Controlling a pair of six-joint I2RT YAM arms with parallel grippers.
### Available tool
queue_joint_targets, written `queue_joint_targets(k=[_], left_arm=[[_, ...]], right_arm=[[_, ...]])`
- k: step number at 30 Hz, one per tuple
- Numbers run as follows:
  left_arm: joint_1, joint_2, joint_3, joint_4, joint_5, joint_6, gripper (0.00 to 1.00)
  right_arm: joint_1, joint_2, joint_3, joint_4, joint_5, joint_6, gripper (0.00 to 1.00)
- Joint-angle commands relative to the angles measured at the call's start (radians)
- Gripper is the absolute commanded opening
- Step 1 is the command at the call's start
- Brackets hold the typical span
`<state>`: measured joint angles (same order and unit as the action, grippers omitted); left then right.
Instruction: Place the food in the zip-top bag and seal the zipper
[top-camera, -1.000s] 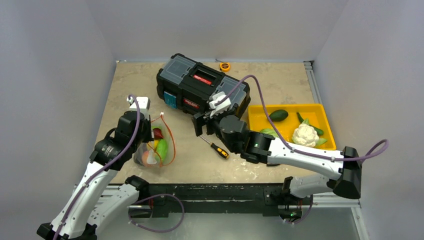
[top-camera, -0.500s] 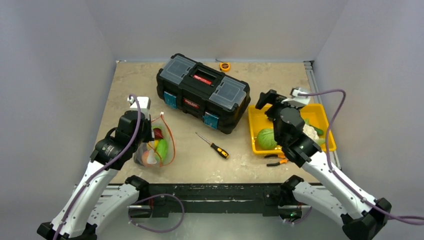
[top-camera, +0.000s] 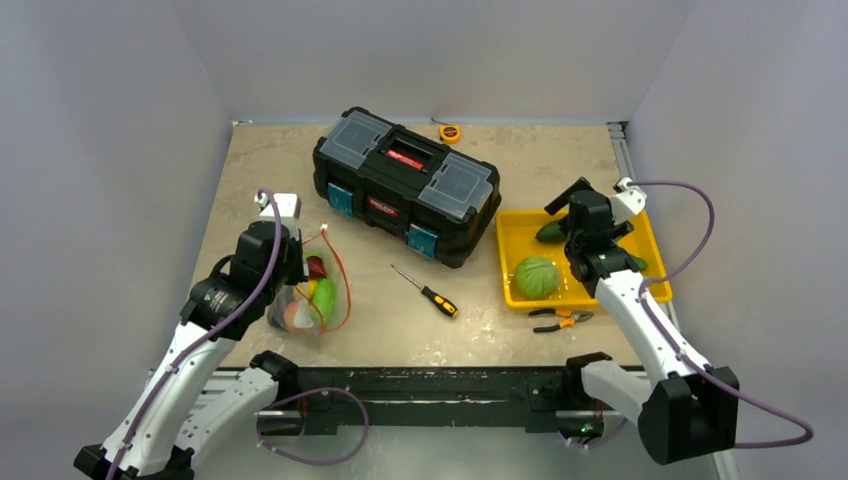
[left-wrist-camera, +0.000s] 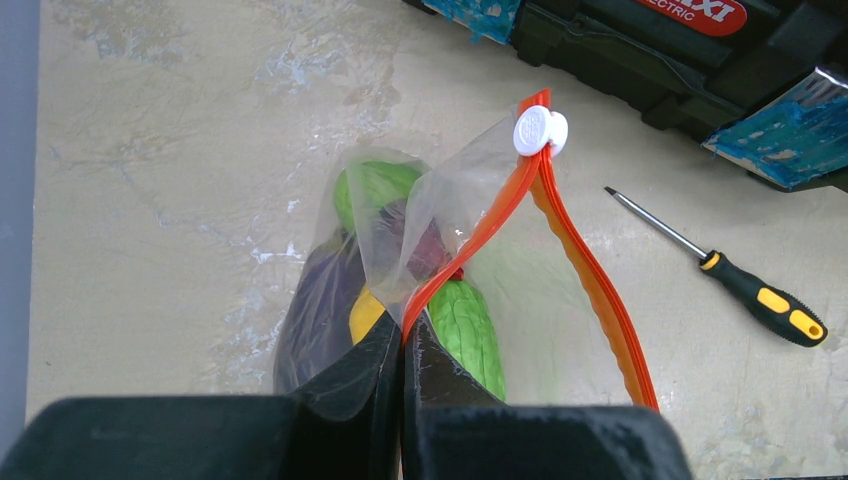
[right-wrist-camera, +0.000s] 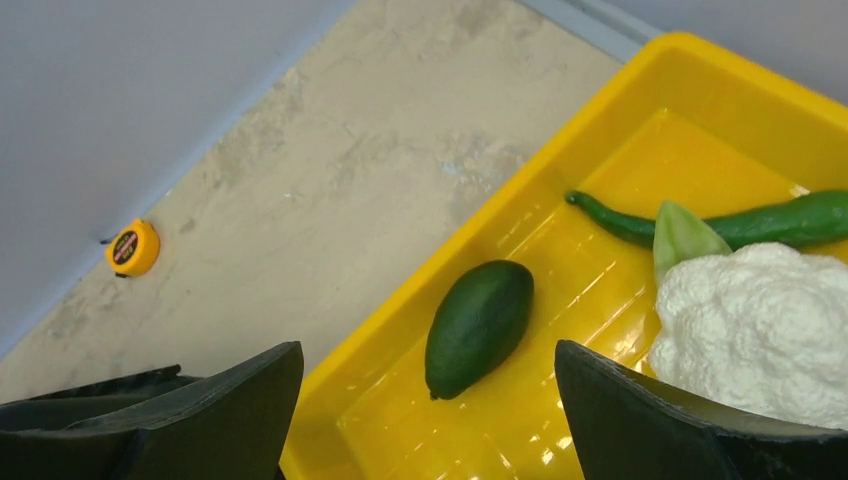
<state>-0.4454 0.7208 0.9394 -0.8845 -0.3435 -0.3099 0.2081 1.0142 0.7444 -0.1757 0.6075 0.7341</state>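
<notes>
Currently: zip-top bag (left-wrist-camera: 400, 225), near-left of toolbox (top-camera: 405, 185), mouth agape, holding eggplant (left-wrist-camera: 320, 310), green and yellow pieces. Left gripper (left-wrist-camera: 402, 325) pinched on its zipper (left-wrist-camera: 592, 290). Right gripper (right-wrist-camera: 428, 348), fingers spread wide, above yellow tray (top-camera: 512, 232) right of toolbox; tray carries cabbage (top-camera: 537, 277), cauliflower (right-wrist-camera: 760, 330).

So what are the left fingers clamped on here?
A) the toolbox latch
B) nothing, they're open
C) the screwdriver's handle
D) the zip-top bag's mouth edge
D: in the left wrist view the left fingers are shut on the zip-top bag at its mouth, right by the zipper, while the screwdriver lies apart on the table.
</notes>
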Motion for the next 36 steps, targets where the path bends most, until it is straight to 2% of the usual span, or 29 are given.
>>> queue_joint_targets(k=[1, 9, 14, 19, 30, 36], left_arm=[[0.002, -0.005, 0.003, 0.023, -0.001, 0.015, 0.0], [0.002, -0.002, 0.001, 0.024, 0.005, 0.017, 0.0], [0.002, -0.004, 0.002, 0.025, 0.008, 0.018, 0.0], [0.002, -0.006, 0.002, 0.025, 0.009, 0.017, 0.0], [0.002, -0.006, 0.001, 0.023, 0.006, 0.017, 0.0], [0.002, -0.004, 0.002, 0.024, 0.008, 0.017, 0.0]], right_arm=[[-0.035, 0.04, -0.012, -0.023, -0.098, 0.114, 0.99], [-0.066, 0.111, -0.029, -0.001, -0.23, 0.095, 0.99], [-0.074, 0.155, -0.03, -0.022, -0.169, 0.099, 0.99], [-0.094, 0.213, -0.048, 0.035, -0.152, 0.122, 0.99], [-0.139, 0.411, -0.022, 0.167, -0.207, 0.149, 0.99], [-0.161, 0.466, -0.02, 0.204, -0.21, 0.15, 0.89]])
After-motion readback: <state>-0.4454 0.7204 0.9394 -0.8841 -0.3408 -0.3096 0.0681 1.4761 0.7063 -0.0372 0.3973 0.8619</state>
